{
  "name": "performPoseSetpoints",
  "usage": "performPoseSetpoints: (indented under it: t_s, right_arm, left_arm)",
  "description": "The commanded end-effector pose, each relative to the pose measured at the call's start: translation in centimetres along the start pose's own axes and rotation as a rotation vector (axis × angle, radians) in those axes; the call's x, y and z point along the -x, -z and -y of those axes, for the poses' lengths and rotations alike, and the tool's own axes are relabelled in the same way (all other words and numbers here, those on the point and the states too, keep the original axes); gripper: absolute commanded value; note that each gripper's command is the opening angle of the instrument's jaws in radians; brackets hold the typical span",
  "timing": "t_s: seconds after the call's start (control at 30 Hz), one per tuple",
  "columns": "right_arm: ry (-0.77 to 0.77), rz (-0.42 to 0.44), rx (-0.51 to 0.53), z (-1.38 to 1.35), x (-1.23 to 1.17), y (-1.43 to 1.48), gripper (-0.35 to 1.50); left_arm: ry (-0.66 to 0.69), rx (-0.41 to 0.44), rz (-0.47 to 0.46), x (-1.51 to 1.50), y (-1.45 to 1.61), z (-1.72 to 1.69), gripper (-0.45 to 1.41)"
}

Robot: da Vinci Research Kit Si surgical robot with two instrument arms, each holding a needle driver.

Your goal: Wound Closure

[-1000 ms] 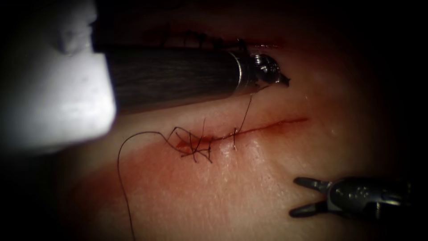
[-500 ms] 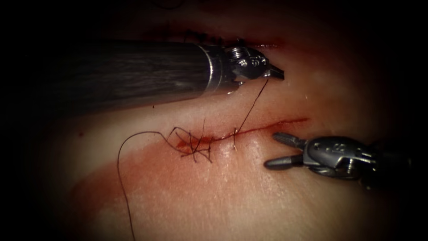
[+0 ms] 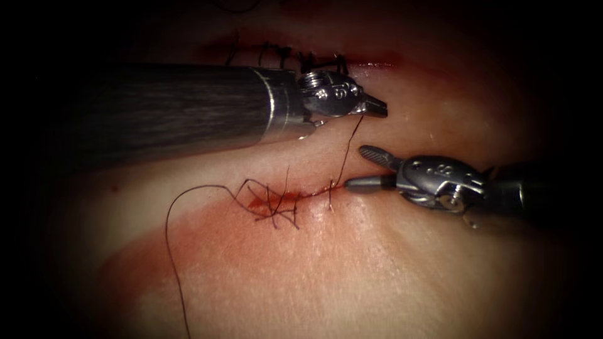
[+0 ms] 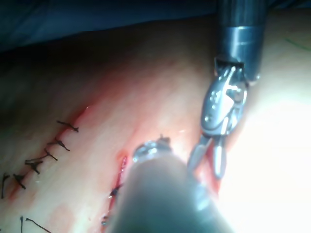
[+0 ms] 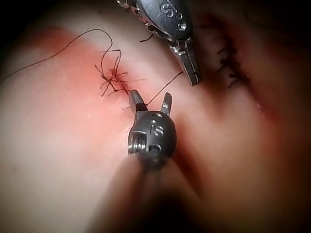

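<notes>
The left tool (image 3: 379, 108) reaches in from the left above the cut (image 3: 377, 177), its jaws shut on the thread (image 3: 349, 147). That strand runs taut down to a stitch in the cut (image 3: 331, 187). The right tool (image 3: 356, 167) comes from the right, jaws open beside the strand at the cut line, holding nothing. In the right wrist view the thread (image 5: 163, 93) passes between the right tool's (image 5: 150, 101) open jaws and up to the left tool (image 5: 193, 76). A knot cluster (image 3: 274, 208) sits on the cut's left part.
A long loose tail of thread (image 3: 168, 232) curves left and down from the knots. Red fluid (image 3: 264, 202) stains the tissue around them. An older stitched cut (image 3: 286, 56) lies behind the left tool's shaft (image 3: 176, 110), also seen as stitches (image 4: 46, 156).
The right tool has come up and left from the lower right to the taut strand, jaws still open. The left tool has drawn back leftward, still holding the thread.
</notes>
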Motion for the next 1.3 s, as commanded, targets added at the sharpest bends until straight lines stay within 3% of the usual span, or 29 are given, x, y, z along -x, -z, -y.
performPoseSetpoints:
  t_s: [0.03, 0.57, 1.1, 1.13, 1.2, 1.27, 1.3]
  right_arm:
    - [0.0, 0.0, 0.001, 0.01, 0.05, -0.14, 1.3]
    - [0.0, -0.001, 0.017, -0.08, 0.06, -0.64, 1.35]
    - [-0.001, -0.01, -0.004, -0.04, 0.01, -0.82, 1.26]
    - [-0.001, -0.013, -0.013, -0.04, 0.01, -0.82, 1.18]
    - [0.002, -0.021, -0.039, -0.02, 0.01, -0.82, 0.71]
    - [0.006, -0.024, -0.049, 0.0, 0.01, -0.81, -0.35]
    - [0.007, -0.025, -0.054, 0.0, 0.01, -0.81, -0.35]
  left_arm:
    - [0.0, -0.001, -0.003, -0.01, -0.05, 0.02, -0.45]
    - [-0.002, -0.004, -0.009, -0.07, 0.04, -0.08, -0.45]
    - [-0.009, -0.004, -0.009, -0.1, 0.04, -0.15, -0.45]
    - [-0.009, -0.004, -0.009, -0.1, 0.04, -0.15, -0.45]
    - [-0.009, -0.004, -0.009, -0.1, 0.03, -0.15, -0.45]
    - [-0.009, -0.005, -0.008, -0.1, 0.03, -0.17, -0.45]
    - [-0.01, -0.005, -0.008, -0.1, 0.03, -0.18, -0.45]
